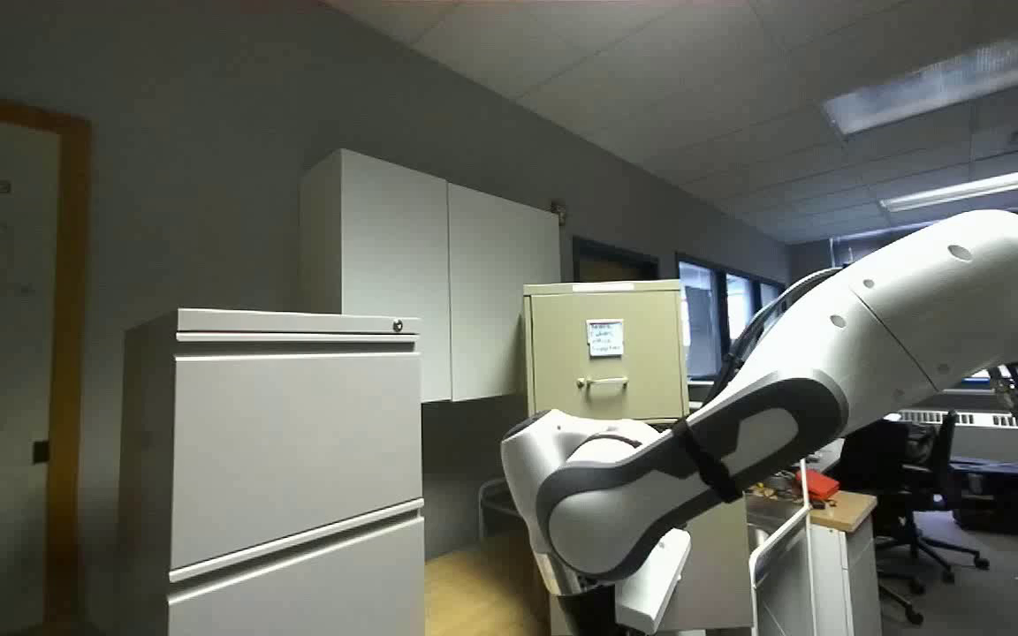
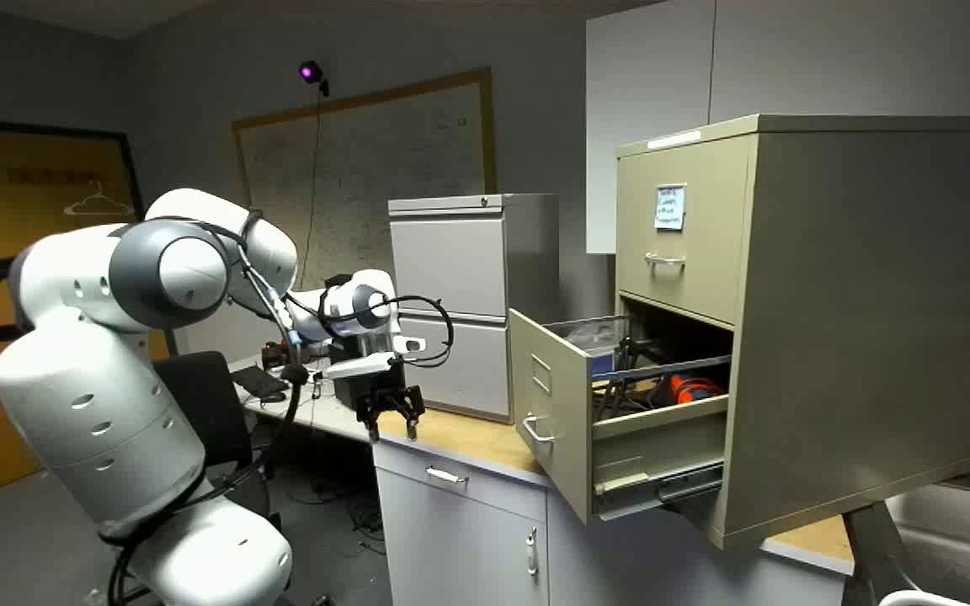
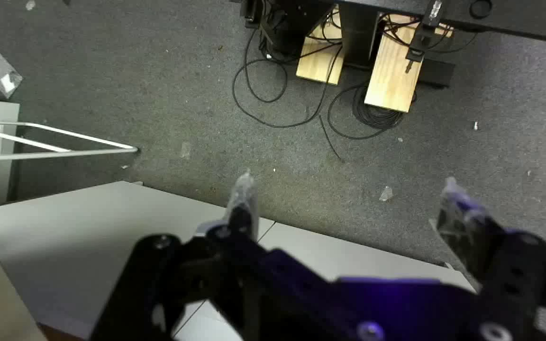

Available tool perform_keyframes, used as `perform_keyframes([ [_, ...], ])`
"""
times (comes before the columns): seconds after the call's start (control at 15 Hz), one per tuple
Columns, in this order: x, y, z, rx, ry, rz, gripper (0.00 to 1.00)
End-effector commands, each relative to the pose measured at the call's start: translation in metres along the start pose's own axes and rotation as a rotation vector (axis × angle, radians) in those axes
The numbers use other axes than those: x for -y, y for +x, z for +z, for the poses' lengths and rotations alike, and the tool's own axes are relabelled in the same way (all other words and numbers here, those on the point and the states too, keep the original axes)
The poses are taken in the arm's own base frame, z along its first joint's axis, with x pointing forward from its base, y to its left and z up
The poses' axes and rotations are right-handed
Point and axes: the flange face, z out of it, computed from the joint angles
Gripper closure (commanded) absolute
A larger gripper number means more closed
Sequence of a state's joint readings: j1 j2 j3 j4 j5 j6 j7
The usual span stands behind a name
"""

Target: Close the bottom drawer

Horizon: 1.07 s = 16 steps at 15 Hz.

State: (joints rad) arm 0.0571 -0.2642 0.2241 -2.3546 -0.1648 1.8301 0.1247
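The gripper point(image 3: 349, 183), seen nearest in the wrist view, is held pointing downward with its jaws spread wide, while in an exterior view the bottom drawer point(image 2: 565, 396) is shown extended from the beige filing cabinet point(image 2: 864, 320), below the closed upper drawer point(image 2: 708, 244).

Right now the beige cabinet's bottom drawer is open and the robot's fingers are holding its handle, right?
Not quite: the fingers are spread apart, clear of the handle, as an exterior view shows. The bottom drawer is indeed open.
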Motion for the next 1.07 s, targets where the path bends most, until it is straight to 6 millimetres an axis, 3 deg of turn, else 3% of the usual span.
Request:
perform_keyframes([
  [0.0, 0.000, 0.000, -0.001, -0.002, 0.000, 0.000, 0.00],
  [0.47, -0.002, 0.001, -0.003, -0.003, -0.007, 0.006, 0.00],
  [0.73, -0.012, 0.000, -0.021, -0.031, -0.096, 0.053, 0.02],
  [0.8, -0.013, 0.001, -0.025, -0.045, -0.125, 0.065, 0.26],
  [0.87, -0.013, 0.003, -0.029, -0.063, -0.169, 0.080, 0.26],
  [1.0, -0.015, 0.010, -0.037, -0.109, -0.272, 0.131, 0.40],
])
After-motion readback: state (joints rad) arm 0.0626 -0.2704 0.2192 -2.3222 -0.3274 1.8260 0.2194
